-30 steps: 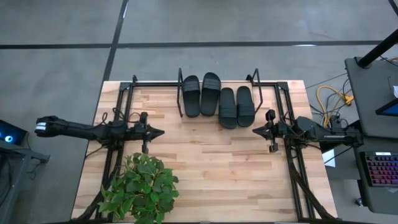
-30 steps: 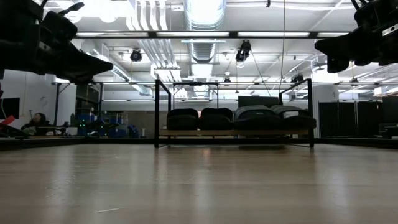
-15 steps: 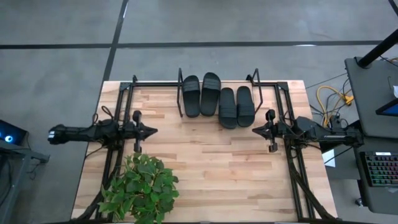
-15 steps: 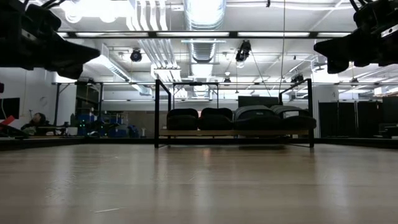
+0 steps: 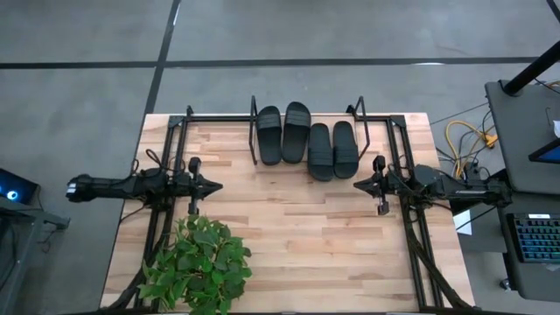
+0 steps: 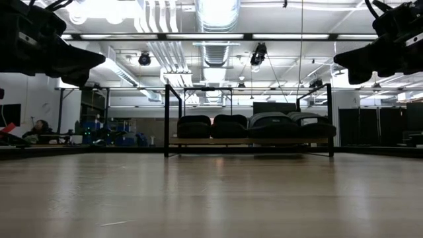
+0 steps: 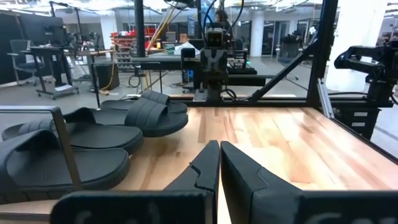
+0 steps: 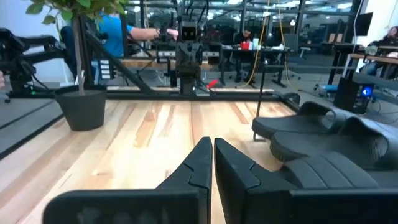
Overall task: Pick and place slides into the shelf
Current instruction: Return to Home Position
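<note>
Matte black left arm and right arm, seemingly thin cables alongside, wedge-shaped pincer fingers.

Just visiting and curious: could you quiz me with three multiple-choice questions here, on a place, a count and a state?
1. How many slides sit on the shelf? A two; B three; C four.
2. Where is the potted plant? A by the left arm; B hanging overhead; C on the shelf.
3. The left hand and right hand are: A shut, empty; B holding slides; C wide open.
Answers: C, four lie side by side; A, leaves beside that arm from above; A, wrist views show fingers together, nothing between.
</note>
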You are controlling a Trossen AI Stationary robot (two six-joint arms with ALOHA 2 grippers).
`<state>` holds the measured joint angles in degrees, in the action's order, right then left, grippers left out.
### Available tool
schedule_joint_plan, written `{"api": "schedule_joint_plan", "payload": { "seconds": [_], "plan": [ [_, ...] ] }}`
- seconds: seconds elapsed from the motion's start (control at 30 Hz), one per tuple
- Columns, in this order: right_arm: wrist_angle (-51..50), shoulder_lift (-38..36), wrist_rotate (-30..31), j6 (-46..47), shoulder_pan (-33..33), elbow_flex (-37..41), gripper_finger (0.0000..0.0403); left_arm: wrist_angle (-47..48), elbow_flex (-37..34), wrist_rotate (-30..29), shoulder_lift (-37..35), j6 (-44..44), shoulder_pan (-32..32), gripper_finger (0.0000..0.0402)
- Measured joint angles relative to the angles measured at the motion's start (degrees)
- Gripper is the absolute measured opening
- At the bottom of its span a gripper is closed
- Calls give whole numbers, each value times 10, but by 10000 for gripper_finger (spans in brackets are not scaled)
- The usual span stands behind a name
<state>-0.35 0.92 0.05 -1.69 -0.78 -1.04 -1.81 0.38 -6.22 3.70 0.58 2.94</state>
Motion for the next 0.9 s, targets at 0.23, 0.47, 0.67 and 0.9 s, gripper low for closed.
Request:
{"api": "schedule_joint_plan", "payload": {
  "seconds": [0.23,0.47,0.67,0.9],
  "plan": [
    [-1,9,0,-2,0,1,9,3,0,11,4,-6,0,0],
    [-1,11,0,-3,0,2,9,3,1,37,11,-13,0,0],
    [-1,11,0,-7,0,2,9,1,1,37,11,-17,0,0],
    [-1,11,0,-30,0,2,9,-1,1,37,11,-15,0,0]
  ]
}}
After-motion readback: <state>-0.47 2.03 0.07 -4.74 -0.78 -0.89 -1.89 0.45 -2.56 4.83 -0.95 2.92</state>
